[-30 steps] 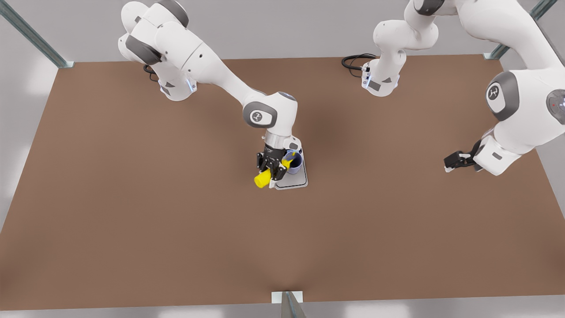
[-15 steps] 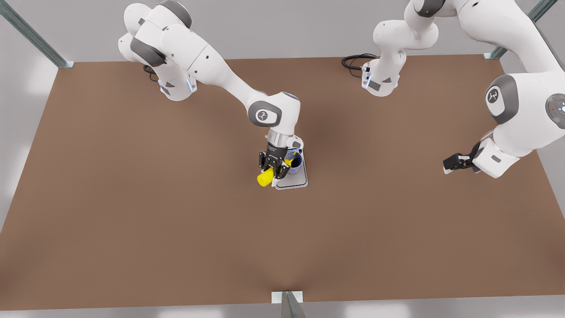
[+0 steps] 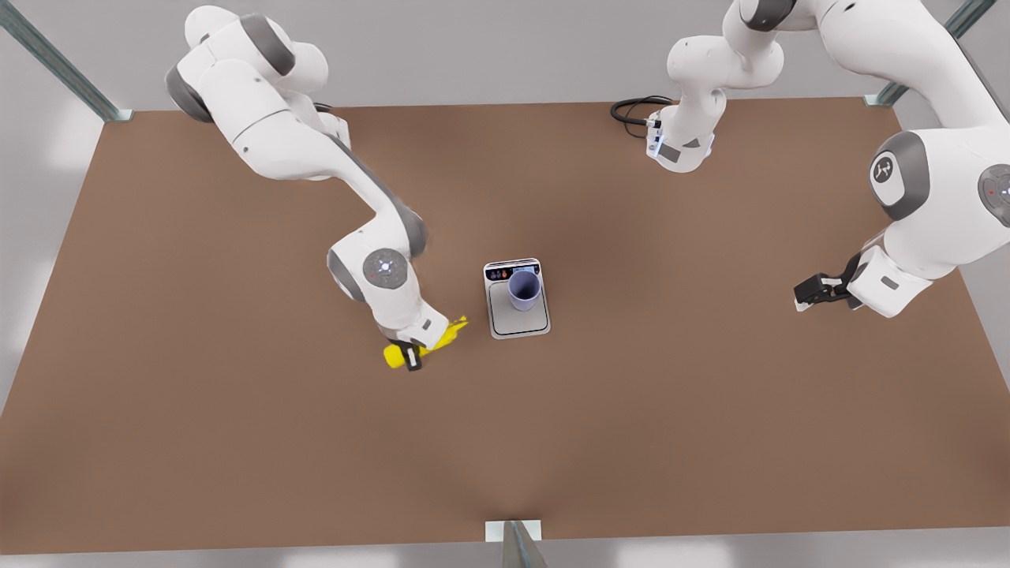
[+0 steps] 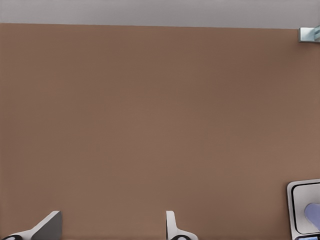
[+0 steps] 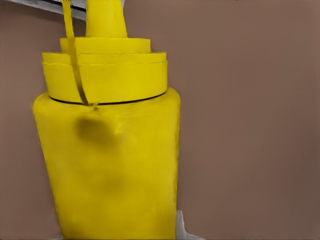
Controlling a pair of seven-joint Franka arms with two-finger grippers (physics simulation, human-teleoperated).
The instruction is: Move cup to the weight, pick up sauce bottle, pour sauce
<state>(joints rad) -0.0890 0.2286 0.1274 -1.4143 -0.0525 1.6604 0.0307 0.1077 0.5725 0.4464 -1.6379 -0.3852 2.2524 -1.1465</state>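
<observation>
The lavender-blue cup (image 3: 524,289) stands upright on the weight (image 3: 517,322), a flat scale with a silver plate and a black display strip. To the front view's left of it, my right gripper (image 3: 412,356) is shut on the yellow sauce bottle (image 3: 394,355). The bottle lies tilted low over the table, its nozzle aimed toward the scale. In the right wrist view the sauce bottle (image 5: 110,155) is close up. My left gripper (image 3: 809,293) waits open at the front view's right. In the left wrist view, its fingertips (image 4: 50,225) stand wide apart, with the weight (image 4: 300,192) and cup (image 4: 314,215) at the edge.
The brown table (image 3: 237,434) stretches around the scale. A black cable (image 3: 631,106) lies by the arm base at the back. Metal frame posts (image 3: 517,544) stand at the table's edges and corners.
My right arm has swung off the scale toward the front view's left, carrying the sauce bottle away from the cup and down near the table. The left arm has stayed put.
</observation>
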